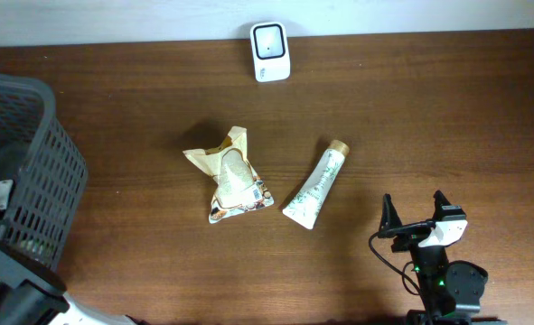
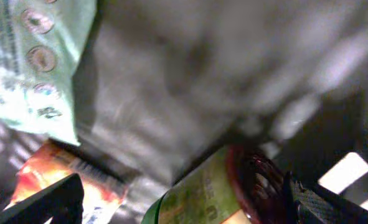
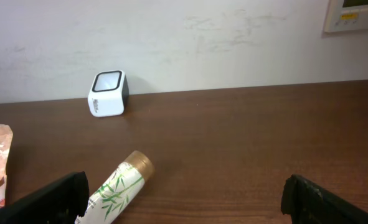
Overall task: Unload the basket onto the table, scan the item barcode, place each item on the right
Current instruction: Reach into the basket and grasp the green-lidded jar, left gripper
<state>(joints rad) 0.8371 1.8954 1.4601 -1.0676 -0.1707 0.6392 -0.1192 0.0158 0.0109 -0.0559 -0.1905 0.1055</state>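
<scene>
While right hand [image 1: 413, 202] gapes wide, empty, tube [image 1: 315, 188] lies ahead-left, apart (left hand [image 2: 184, 208] likewise wide, inside basket [image 1: 41, 162]).

a crumpled beige snack packet [image 1: 230, 176] lies mid worktop [image 1: 429, 108], a white gold-capped tube [image 1: 316, 185] just right of it. a white box scanner [image 1: 270, 51] stands behind them, a black mesh basket [image 1: 32, 162] far left.

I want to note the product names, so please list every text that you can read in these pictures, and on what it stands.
No text can be read here.
On the tube: green print, too small.
On the snack bag: print too small.
On the scanner: front label too small.
On the green packet and the bottle: blurred.
</scene>
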